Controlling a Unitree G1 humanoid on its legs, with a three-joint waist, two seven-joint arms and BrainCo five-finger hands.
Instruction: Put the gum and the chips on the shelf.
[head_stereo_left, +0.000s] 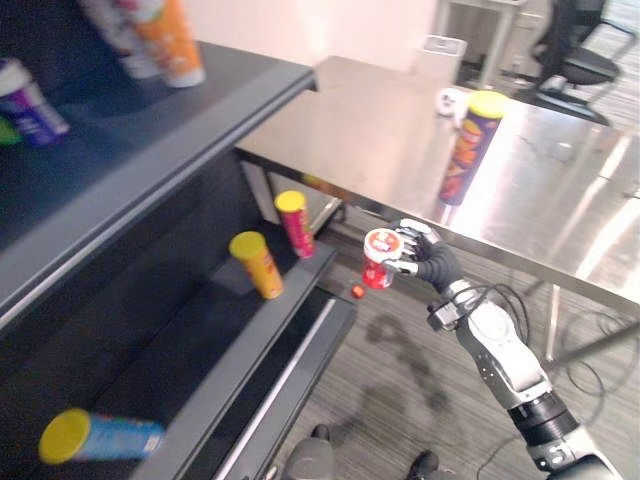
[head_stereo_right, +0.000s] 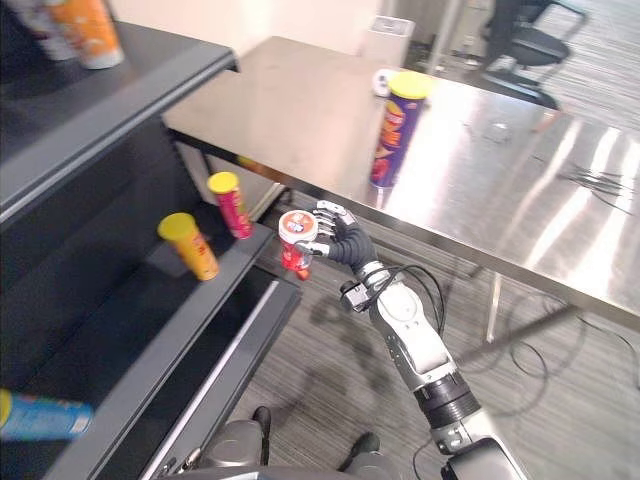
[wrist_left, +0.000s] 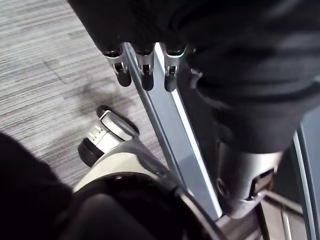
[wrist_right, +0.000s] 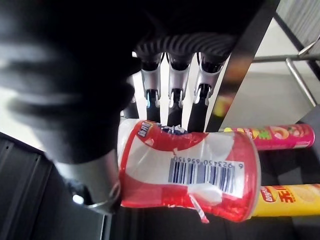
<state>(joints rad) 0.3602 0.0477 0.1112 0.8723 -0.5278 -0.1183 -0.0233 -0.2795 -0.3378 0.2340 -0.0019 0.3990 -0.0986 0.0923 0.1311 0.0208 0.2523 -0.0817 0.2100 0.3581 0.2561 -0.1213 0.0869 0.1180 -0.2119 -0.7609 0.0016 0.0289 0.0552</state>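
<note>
- The left hand (wrist_left: 142, 70) hangs low over the grey striped carpet (head_stereo_left: 400, 370), fingers relaxed, holding nothing.
- The right hand (head_stereo_left: 418, 250) is clasped round the small red-and-white plastic gum tub (head_stereo_left: 379, 258), just off the edge of the dark metal shelf (head_stereo_left: 200, 340).
- I'd judge the tub light and stiff, its glossy wrap slippery; a grip round the body suits it.
- On the shelf stand a yellow tube (head_stereo_left: 256, 264) and a pink yellow-lidded tube (head_stereo_left: 295, 224).
- Farther off, the tall purple chips tube with a yellow lid (head_stereo_left: 465, 150) stands on the brushed steel table (head_stereo_left: 380, 140). It is probably light cardboard and tippy, so best taken mid-body.
</note>
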